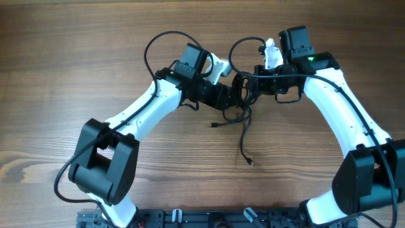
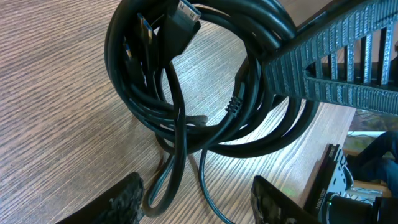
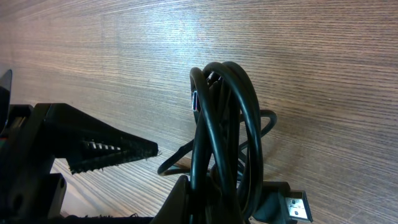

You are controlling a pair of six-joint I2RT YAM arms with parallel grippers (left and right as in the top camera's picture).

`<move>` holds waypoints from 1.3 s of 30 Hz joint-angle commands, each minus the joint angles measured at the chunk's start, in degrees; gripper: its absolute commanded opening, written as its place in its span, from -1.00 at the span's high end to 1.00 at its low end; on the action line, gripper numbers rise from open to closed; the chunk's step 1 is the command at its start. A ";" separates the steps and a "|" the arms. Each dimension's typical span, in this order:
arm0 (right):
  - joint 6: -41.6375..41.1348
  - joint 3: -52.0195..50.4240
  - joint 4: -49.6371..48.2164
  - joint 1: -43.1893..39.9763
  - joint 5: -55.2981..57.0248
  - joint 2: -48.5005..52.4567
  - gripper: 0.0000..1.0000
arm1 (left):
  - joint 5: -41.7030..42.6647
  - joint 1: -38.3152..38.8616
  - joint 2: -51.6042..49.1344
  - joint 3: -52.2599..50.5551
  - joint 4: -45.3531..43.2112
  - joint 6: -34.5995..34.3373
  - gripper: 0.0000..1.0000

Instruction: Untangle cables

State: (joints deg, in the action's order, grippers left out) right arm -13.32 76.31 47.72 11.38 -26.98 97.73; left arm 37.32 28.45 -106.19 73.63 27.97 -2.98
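The right pincer (image 2: 292, 71) is clamping the looped bundle of thin black cables (image 2: 249, 15). The left pincer (image 2: 199, 202), jaws part-open, is straddling strands (several together), so closing risks tightening the tangle.

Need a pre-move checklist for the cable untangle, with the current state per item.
1. Right gripper shut on the cables: ok, the coil rises from its jaws.
2. Left gripper open: ok, jaws apart, nothing pinched.
3. One strand alone between the left jaws: not ok, several hang there.
4. Loose plug end free on the table: ok, it lies apart from both arms.
5. Which strand belongs to which cable: cannot tell, the loops overlap.
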 commanded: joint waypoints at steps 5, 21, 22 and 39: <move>1.16 -0.04 -0.26 0.28 -1.66 0.68 0.88 | -0.35 -0.04 -5.62 0.85 -3.85 1.16 0.01; -5.62 -0.04 -0.35 0.22 3.85 0.70 0.91 | 1.88 -7.96 10.29 1.92 -4.76 -3.91 0.92; -6.36 -0.04 -0.35 0.22 4.11 0.72 0.91 | 2.10 -8.39 11.74 1.92 -4.39 -3.91 0.92; -8.11 -0.04 -0.09 0.17 5.14 0.74 0.91 | -3.48 -23.45 25.29 1.92 2.58 -14.36 0.92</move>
State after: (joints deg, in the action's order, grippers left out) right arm -20.75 76.51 46.50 12.67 -26.87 97.71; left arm 39.18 10.07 -83.94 74.00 29.26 -11.68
